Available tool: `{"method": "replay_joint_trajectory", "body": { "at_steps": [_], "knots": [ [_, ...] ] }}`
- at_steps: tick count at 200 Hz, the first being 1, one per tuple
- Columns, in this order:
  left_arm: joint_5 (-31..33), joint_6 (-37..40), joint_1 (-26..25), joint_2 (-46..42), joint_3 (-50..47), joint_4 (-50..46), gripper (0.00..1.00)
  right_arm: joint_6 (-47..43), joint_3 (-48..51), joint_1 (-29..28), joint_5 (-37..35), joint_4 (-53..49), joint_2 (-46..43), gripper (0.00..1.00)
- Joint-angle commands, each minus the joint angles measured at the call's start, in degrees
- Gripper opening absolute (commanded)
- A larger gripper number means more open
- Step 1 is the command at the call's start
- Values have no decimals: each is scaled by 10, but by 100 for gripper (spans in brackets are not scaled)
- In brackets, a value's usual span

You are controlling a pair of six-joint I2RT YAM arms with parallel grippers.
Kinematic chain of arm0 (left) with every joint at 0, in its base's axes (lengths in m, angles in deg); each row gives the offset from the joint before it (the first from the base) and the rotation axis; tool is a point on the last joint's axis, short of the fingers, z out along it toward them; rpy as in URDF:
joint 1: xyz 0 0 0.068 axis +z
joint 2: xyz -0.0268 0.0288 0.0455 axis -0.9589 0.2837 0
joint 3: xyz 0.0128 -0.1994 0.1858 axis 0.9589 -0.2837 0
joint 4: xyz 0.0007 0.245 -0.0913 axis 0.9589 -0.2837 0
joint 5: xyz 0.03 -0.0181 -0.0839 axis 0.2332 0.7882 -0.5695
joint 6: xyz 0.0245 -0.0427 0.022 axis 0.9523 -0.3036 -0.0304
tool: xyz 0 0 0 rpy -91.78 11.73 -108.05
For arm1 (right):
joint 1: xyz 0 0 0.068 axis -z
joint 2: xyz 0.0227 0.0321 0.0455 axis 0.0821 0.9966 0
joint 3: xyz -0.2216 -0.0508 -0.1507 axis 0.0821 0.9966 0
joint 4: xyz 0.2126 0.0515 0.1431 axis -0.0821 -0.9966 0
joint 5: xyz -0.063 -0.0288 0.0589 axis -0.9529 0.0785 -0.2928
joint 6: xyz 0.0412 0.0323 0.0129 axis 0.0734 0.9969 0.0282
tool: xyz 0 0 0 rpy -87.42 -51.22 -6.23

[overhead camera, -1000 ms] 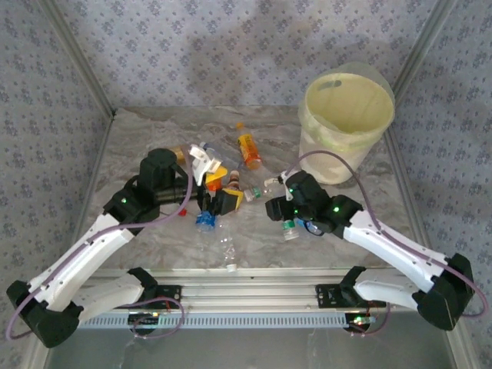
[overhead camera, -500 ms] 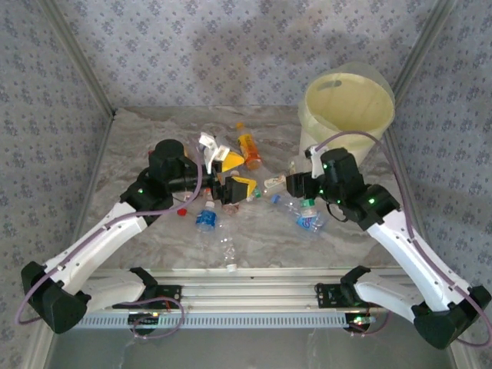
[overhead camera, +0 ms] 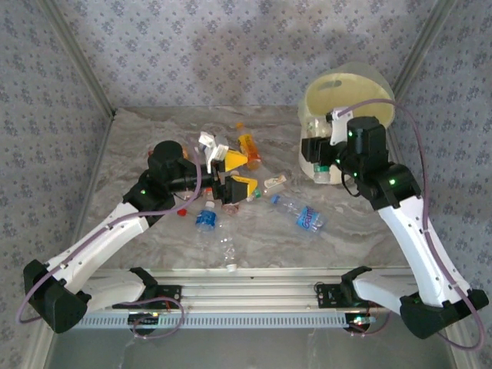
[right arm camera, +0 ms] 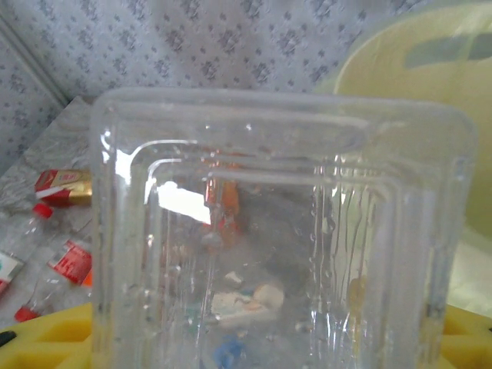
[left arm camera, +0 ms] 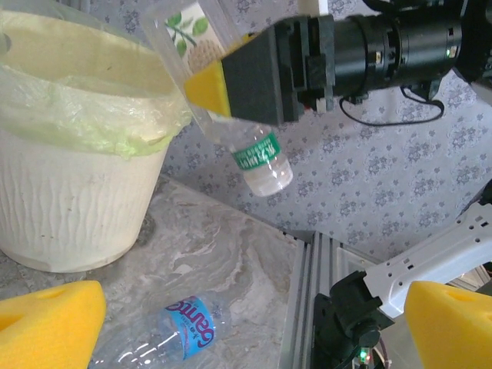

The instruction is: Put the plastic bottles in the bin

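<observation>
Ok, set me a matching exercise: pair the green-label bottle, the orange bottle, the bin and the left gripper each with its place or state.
Things:
1. green-label bottle
2. orange bottle
3. bin
4. left gripper

Places or states:
A. open, over the middle of the table
B. standing at the table's far right corner
C. clamped in the right gripper, off the table beside the bin
D. lying on the table, just beyond the left gripper

Pairs: 1-C, 2-D, 3-B, 4-A.
</observation>
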Motion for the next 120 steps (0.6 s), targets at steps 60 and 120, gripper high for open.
{"method": "replay_joint_trajectory", "body": {
  "at_steps": [60,120],
  "knots": [
    [-2,-18,-2,-20,-13,41,100,-34,-142,88,-35,27,101,64],
    [8,-32,-1,-35,-26,60,100,-27,-194,147,-41,71,177,63]
  ]
}}
